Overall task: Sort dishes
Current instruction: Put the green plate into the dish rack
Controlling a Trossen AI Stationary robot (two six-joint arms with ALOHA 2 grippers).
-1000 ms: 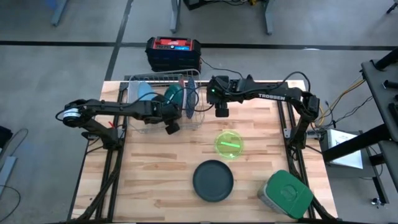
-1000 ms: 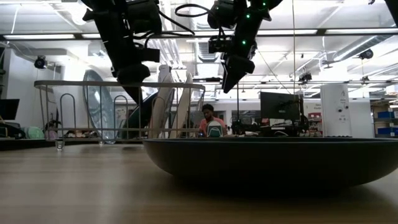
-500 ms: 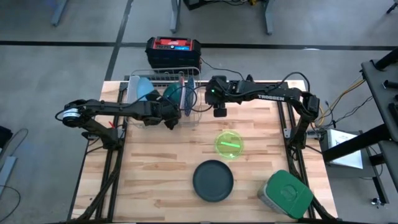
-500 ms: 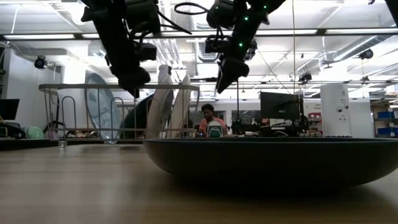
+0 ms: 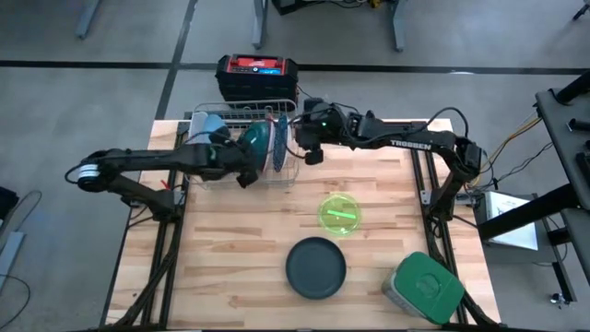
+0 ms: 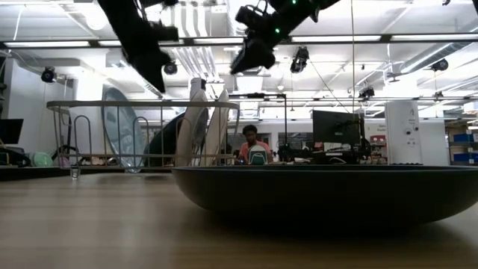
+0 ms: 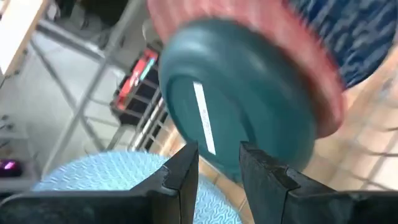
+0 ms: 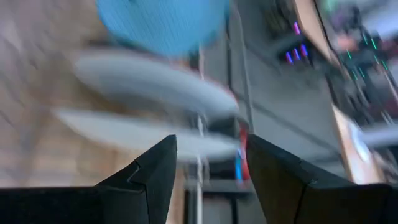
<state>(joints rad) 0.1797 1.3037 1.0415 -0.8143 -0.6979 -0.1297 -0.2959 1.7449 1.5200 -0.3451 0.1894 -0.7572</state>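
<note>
The left claw [image 5: 247, 177] hangs over the wire rack [image 5: 241, 148], its fingers [image 7: 186, 177] a little apart and holding nothing. Its own camera shows a teal bowl [image 7: 242, 134] right in front, with a red plate [image 7: 311, 68] behind. The right claw [image 5: 312, 153] is open just beside the rack's other end. From above, a lime bowl [image 5: 340, 213] and dark plate [image 5: 316, 267] lie on the tabletop [image 5: 230, 258], well apart from both claws.

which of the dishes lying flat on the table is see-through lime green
The lime green bowl, nearer the wire rack. The other flat dish, the dark grey-teal plate, is opaque and sits toward the table's front edge.
</note>
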